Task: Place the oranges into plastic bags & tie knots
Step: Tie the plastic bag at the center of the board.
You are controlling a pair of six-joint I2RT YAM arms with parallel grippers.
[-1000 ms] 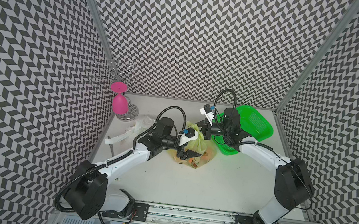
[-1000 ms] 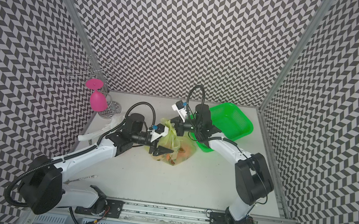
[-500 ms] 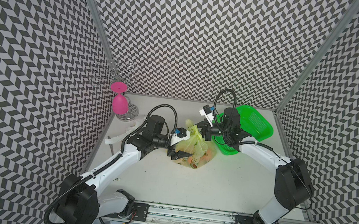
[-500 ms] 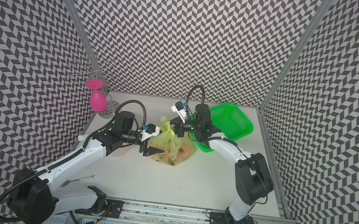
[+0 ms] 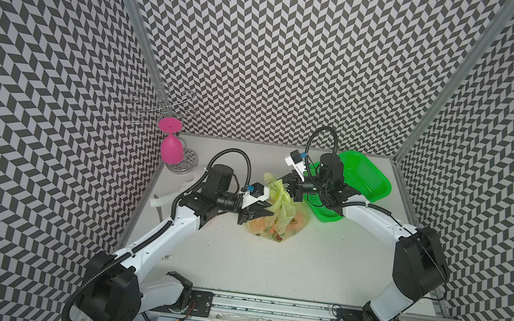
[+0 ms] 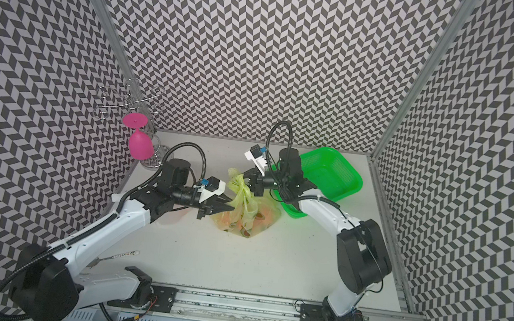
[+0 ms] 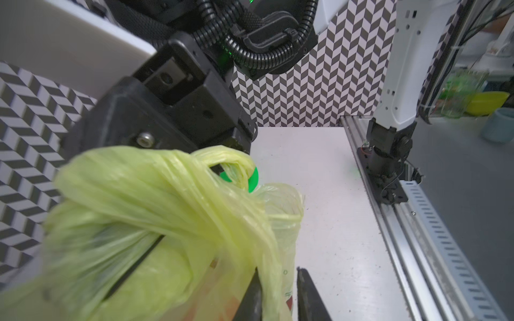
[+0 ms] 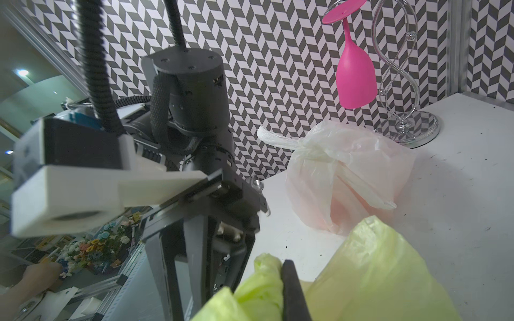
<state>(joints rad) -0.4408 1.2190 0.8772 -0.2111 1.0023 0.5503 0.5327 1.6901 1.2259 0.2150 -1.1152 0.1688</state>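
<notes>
The yellow-green plastic bag (image 5: 278,220) (image 6: 242,216) sits mid-table with oranges (image 5: 257,224) (image 6: 228,219) showing through its skin. Its handle strips (image 7: 194,194) are twisted round each other in a loose knot. My left gripper (image 5: 270,214) (image 6: 232,211) (image 7: 278,294) is closing on a fold of this bag just below the twist. My right gripper (image 5: 292,189) (image 6: 251,184) (image 8: 275,283) is shut on the upper handle end, holding it up. A white plastic bag (image 8: 347,178), knotted on top with an orange tint inside, lies behind my left arm; the arm largely hides it in both top views.
A green mesh basket (image 5: 376,182) (image 6: 347,175) stands at the back right, under my right arm. A pink glass (image 5: 171,150) (image 6: 140,147) (image 8: 354,75) hangs upside down on a wire rack (image 5: 187,162) in the back left corner.
My left gripper pulled back to the left with its jaws wide, then moved in on the yellow-green bag and began to close on it. The right gripper kept its hold and place.
</notes>
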